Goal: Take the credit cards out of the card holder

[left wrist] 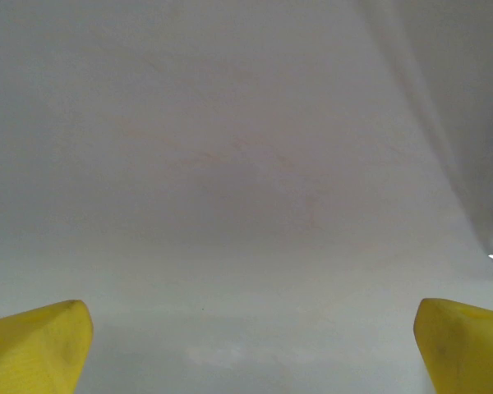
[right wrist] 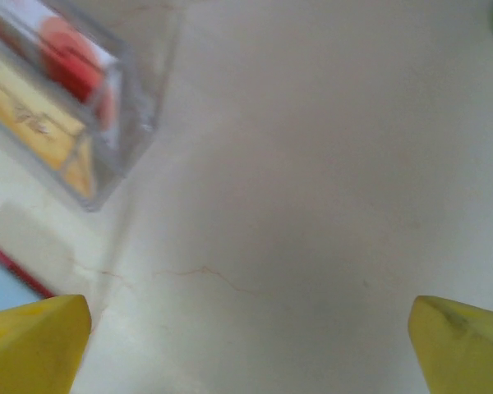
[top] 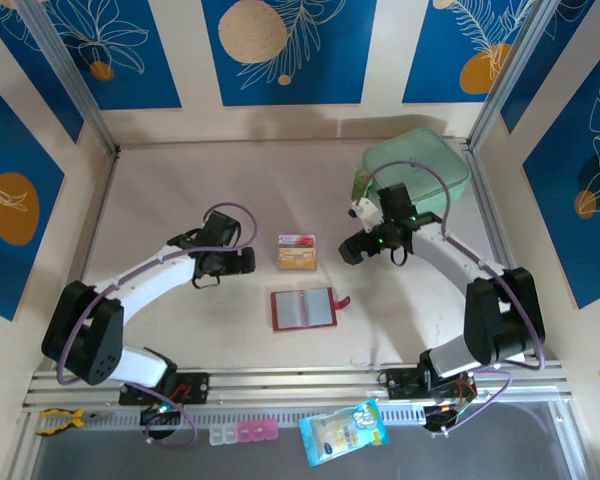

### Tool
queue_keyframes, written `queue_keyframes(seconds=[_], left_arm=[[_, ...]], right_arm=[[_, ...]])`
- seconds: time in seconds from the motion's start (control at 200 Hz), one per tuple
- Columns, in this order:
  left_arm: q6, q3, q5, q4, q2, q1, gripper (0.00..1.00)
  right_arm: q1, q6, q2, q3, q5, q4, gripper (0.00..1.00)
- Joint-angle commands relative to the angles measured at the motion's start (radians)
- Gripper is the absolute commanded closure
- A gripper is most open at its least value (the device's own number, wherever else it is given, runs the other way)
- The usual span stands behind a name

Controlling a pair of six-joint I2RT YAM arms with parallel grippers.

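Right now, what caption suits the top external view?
Left end effector and right end effector, both open, flank thin tan and whitish cards; the red rectangular wallet lies nearer.

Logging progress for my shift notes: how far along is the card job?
Done: both cards lie outside the open holder, just beyond it. In hand: nothing; left gripper and right gripper stand open, empty. Left: apparently nothing; the holder looks empty.

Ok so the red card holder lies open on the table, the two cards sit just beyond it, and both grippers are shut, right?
Not quite: both grippers are open. The left gripper has its fingertips wide apart in the left wrist view, and the right gripper likewise in the right wrist view. The card holder does lie open, the cards just beyond it.
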Motion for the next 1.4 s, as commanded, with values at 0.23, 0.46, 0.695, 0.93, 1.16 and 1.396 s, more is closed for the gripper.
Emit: queue_keyframes(seconds=[0.23,0.46,0.695,0.93,1.16,1.396], left_arm=[[0.284,-0.025,-0.422,0.197,-0.024,0.045,0.0],[0.448,-0.148,-0.436,0.461,-0.08,0.111,0.01],[0.626,-0.457,-0.33,1.172,-0.093,0.193,0.01],[0.641,-0.478,-0.23,1.365,0.057,0.265,0.01],[0.616,-0.462,-0.121,1.352,0.092,0.311,0.01],[0.61,-0.517,0.09,1.517,0.161,0.379,0.01]], right_arm=[[-0.136,0.223,-0.047,-0.258,0.076,0.506,0.01],[-0.203,0.264,-0.037,-0.335,0.089,0.737,0.01],[-0.264,0.284,-0.005,-0.386,0.055,0.956,0.01],[-0.271,0.292,0.075,-0.474,0.064,1.179,0.01],[-0.276,0.294,0.081,-0.479,0.059,1.189,0.01],[-0.274,0.293,0.081,-0.478,0.062,1.19,0.01]])
